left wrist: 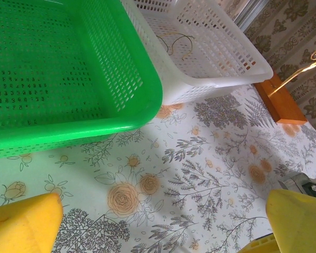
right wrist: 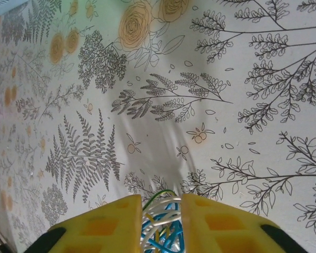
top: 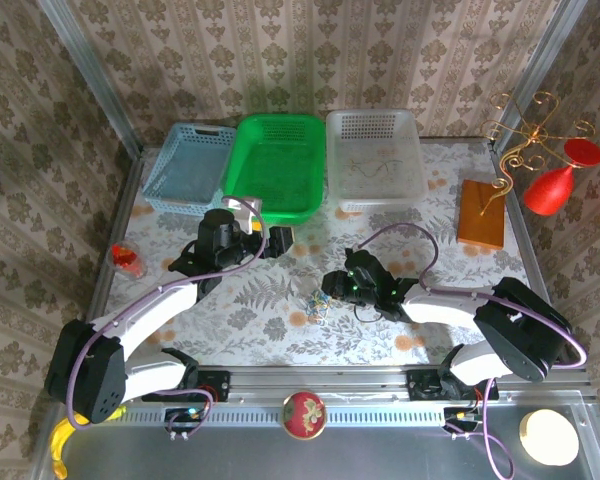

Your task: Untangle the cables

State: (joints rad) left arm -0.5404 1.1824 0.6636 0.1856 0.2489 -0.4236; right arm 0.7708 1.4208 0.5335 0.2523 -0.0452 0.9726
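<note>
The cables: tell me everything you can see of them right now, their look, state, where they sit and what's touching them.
The cables are a small tangled knot of thin, floppy cords: blue, whitish, yellow and one green strand, looping over each other. From above they sit mid-table on the floral tablecloth, beside the right arm's wrist. The right tool is closing on the knot, its yellow fingers not yet clamping the strands between them. How far the cords run behind the fingers is hidden.
</note>
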